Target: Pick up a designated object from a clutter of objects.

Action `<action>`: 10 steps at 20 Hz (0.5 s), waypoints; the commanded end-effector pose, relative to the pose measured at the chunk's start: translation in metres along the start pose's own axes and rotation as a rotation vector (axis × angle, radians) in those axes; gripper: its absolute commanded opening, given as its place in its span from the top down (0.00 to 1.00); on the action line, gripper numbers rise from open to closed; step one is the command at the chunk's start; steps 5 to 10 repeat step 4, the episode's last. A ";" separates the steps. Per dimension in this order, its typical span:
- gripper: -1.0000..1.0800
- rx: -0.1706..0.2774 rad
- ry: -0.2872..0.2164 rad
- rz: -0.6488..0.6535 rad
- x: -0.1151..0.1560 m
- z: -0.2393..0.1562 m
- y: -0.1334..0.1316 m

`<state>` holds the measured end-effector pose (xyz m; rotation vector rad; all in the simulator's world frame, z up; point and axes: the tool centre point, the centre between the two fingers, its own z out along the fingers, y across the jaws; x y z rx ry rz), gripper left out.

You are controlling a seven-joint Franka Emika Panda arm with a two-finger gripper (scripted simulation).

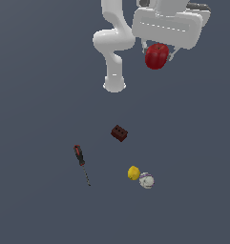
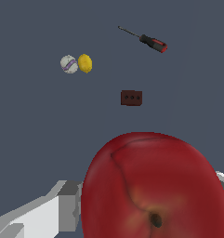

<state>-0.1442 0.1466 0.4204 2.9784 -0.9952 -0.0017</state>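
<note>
The gripper (image 1: 158, 56) hangs high over the grey floor (image 1: 35, 95), closed on the red apple (image 1: 156, 56), which sits just below the white hand body. The arm's base (image 1: 114, 85) stands on the floor toward the exterior view's left of the apple. Nearer the camera lies the dark brown block (image 1: 119, 133). The screwdriver (image 1: 81, 163) lies well apart from it, toward the exterior view's left. The yellow lemon (image 1: 133, 173) touches the white ball with purple marks (image 1: 146, 180).
</note>
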 end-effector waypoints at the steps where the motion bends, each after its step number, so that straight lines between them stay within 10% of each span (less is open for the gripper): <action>1: 1.00 0.002 0.000 0.001 -0.001 -0.004 -0.001; 10: 1.00 0.002 0.000 0.001 0.000 -0.003 -0.002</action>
